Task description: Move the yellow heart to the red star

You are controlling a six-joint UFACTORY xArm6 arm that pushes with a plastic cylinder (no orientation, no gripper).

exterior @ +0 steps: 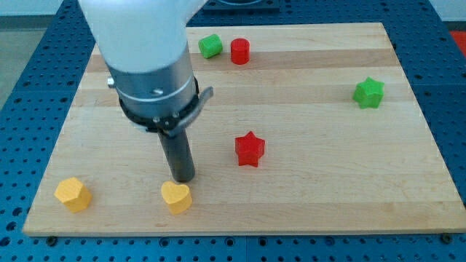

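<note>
We see our arm coming down from the view's top left, its pale body and grey collar ending in a straight dark rod; we carry no gripper, so there is nothing on us that could be released, clenched or grasping. My tip (pixel 183 177) rests at the rod's lower end, just above the yellow heart (pixel 176 196) in the view and so close that we cannot tell whether the two touch. The yellow heart sits near the bottom edge of the wooden counter (pixel 313 196), a little left of centre. The red star (pixel 249 149) lies to the view's right of my tip and above the heart, apart from both, near the middle of the counter. At the view's bottom left sits a second yellow block (pixel 73 194), roughly hexagonal, well apart from the heart. Near the view's top edge a green block (pixel 210 46), whose shape we cannot make out surely, stands just beside a red cylinder (pixel 239 52), the green one on the left. A green star (pixel 369 92) sits alone toward the view's upper right. The counter rests on a blue perforated surface (pixel 29 65) that shows around its edges.
</note>
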